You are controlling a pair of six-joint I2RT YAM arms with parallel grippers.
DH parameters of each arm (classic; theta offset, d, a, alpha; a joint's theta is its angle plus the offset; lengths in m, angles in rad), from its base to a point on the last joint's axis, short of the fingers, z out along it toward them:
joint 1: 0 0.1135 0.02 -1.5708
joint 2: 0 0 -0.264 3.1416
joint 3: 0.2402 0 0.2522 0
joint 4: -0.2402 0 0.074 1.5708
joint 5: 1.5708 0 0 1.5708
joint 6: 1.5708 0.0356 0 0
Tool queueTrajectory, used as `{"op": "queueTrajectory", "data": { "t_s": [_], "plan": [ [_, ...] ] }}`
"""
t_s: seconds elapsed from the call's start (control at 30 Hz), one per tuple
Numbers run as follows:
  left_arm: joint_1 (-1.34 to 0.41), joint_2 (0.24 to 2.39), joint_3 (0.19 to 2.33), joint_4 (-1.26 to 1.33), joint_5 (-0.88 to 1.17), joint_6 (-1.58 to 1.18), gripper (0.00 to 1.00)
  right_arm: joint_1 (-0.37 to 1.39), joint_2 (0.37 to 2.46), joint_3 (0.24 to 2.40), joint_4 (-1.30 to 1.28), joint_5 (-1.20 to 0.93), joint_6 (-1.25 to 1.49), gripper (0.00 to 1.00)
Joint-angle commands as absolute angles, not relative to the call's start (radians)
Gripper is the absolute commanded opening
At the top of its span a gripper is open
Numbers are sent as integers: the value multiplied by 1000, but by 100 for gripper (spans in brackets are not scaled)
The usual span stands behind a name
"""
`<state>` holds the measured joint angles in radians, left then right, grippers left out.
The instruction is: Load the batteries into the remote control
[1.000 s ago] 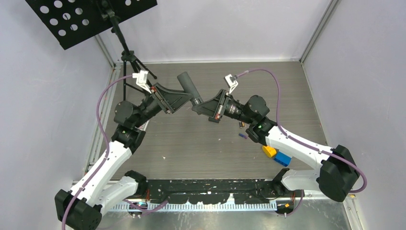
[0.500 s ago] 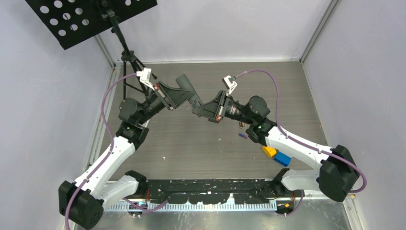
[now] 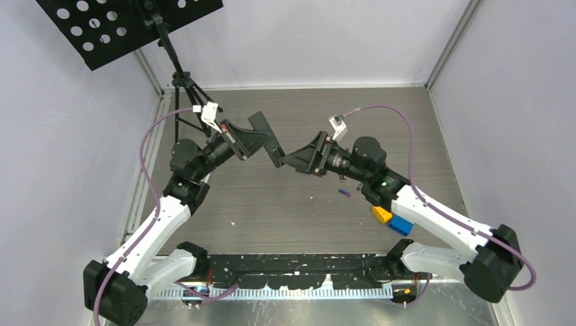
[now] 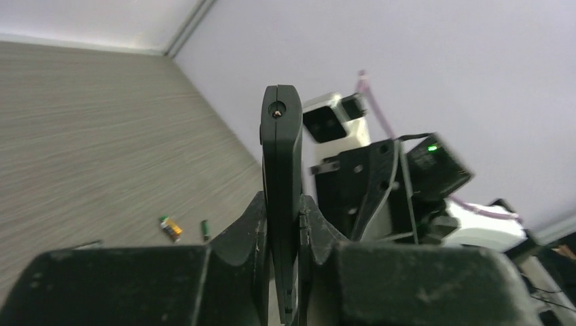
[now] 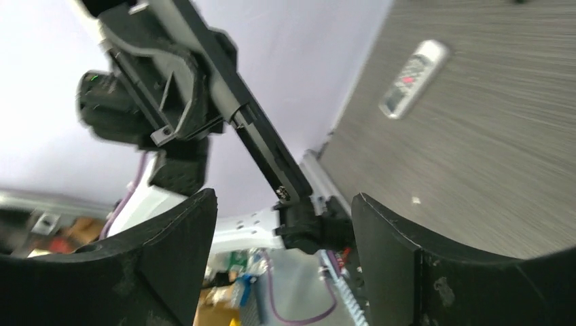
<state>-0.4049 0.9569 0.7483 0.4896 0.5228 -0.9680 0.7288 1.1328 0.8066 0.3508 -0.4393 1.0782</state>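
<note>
Two robot arms meet above the middle of a grey worktop [image 3: 272, 210], the left one holding a black remote [image 4: 282, 136].

The left claw [image 4: 282, 210] is clenched on the black remote's lower part, seen edge-on. The right claw [image 5: 282, 204] is released, its fingers spread wide around the remote's free end without touching it. On the worktop by the right arm, a gold battery [image 4: 170, 227] and a green battery [image 4: 204, 229] lie near each other, with a purple battery [image 3: 344, 193] just nearer. A yellow block [image 3: 382, 214] touches a blue block [image 3: 401, 225] at the near right. A grey remote [image 5: 413, 78] lies flat near a worktop edge. Walls close three sides, and bare worktop stretches across the near middle and far right.
</note>
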Motion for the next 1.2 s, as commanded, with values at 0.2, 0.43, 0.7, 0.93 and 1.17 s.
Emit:
{"op": "queueTrajectory", "data": {
  "t_s": [0.2,0.43,0.7,0.93,1.17],
  "plan": [
    [-399,874,696,217,384,-665,0,703,1097,940,-650,363,1086,63],
    [-399,870,656,226,404,-674,0,615,1235,854,-660,355,1328,51],
    [-399,874,615,248,423,-698,0,509,1305,715,-491,326,1527,50],
    [-399,883,606,245,430,-697,0,505,1391,763,-492,349,1485,47],
    [-399,893,613,237,433,-693,0,504,1468,841,-514,403,1286,51]
  ]
}}
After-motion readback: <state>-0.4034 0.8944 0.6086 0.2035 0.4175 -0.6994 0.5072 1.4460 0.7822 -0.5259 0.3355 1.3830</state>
